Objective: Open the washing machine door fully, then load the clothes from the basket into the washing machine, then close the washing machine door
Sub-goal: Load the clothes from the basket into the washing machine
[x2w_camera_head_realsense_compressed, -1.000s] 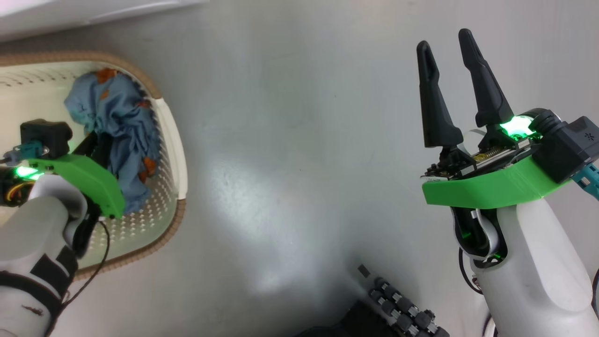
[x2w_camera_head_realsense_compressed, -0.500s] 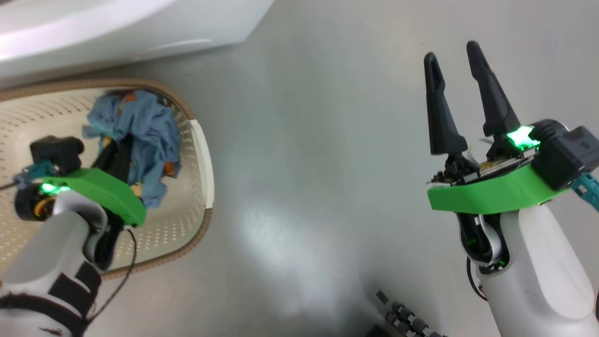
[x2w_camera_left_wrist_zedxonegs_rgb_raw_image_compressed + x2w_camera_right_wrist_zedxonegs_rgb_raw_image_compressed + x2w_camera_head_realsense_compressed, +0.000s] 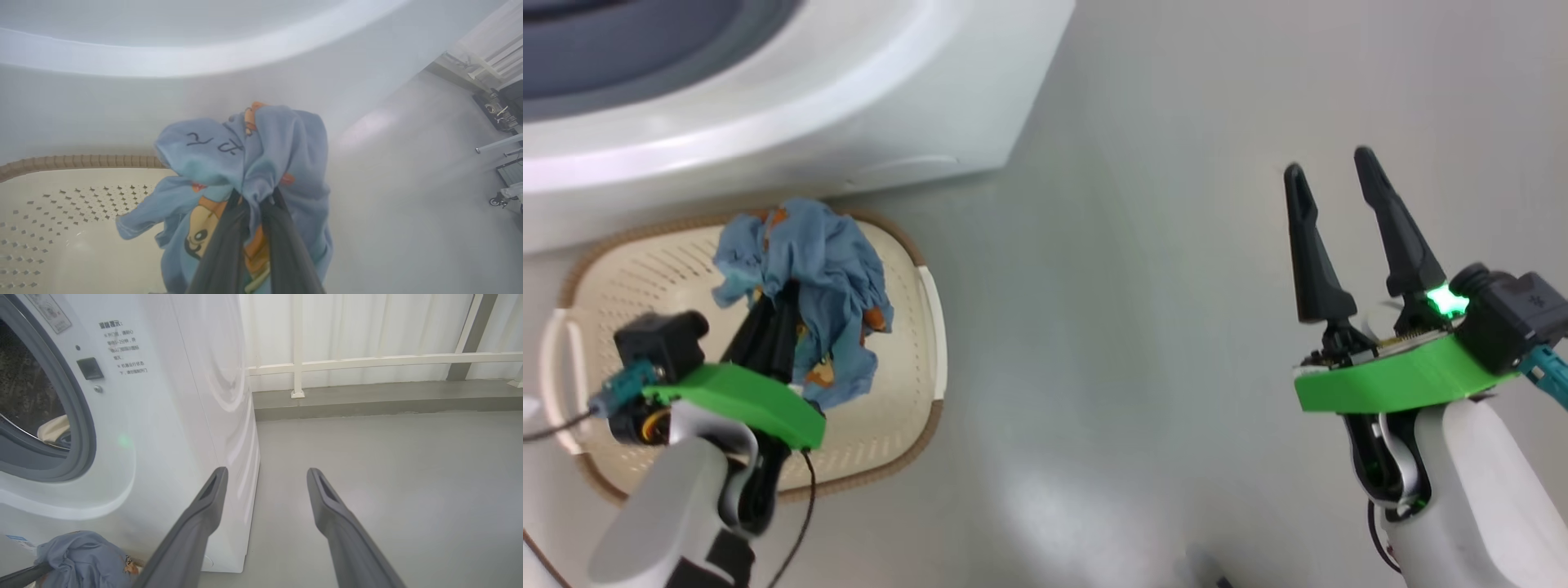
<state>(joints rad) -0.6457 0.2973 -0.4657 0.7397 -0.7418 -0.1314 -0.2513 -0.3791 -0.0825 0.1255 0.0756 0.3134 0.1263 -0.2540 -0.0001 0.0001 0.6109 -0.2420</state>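
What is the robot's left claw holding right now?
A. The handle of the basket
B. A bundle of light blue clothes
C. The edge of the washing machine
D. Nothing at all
B: in the left wrist view the left gripper has its two dark fingers pinched shut on the blue clothes, which bunch over the fingertips above the basket.

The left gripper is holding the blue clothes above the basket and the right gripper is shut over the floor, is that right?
Not quite. The right gripper is open, fingers spread apart over the floor, as the right wrist view shows. The left gripper does hold the clothes above the basket.
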